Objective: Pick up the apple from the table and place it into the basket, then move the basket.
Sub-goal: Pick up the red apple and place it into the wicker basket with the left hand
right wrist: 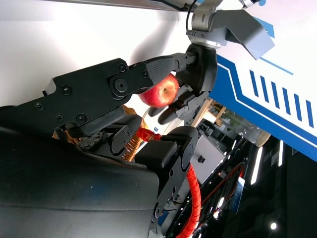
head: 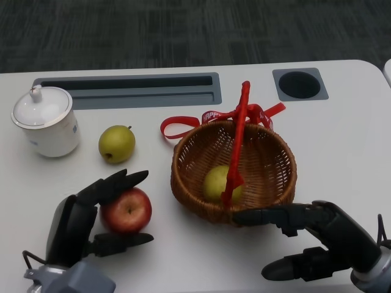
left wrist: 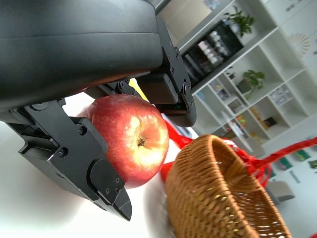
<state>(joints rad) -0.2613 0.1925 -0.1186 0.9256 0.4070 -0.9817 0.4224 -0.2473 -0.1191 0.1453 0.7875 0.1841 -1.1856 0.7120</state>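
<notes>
While cupped around the apple [head: 126,210] on the worktop [head: 342,146], left hand [head: 82,220] was already closed enough for lifting toward the basket [head: 269,183] alongside.

Left hand [head: 79,226] is sitting low at the near-left edge of the surface, its fingers [head: 119,182] curling over the red apple [head: 126,210] from above while the thumb is cupping it from below. Right hand [head: 317,238] is hovering at the near-right edge, fingers spread apart, holding nothing, upper fingers pointing left.
</notes>
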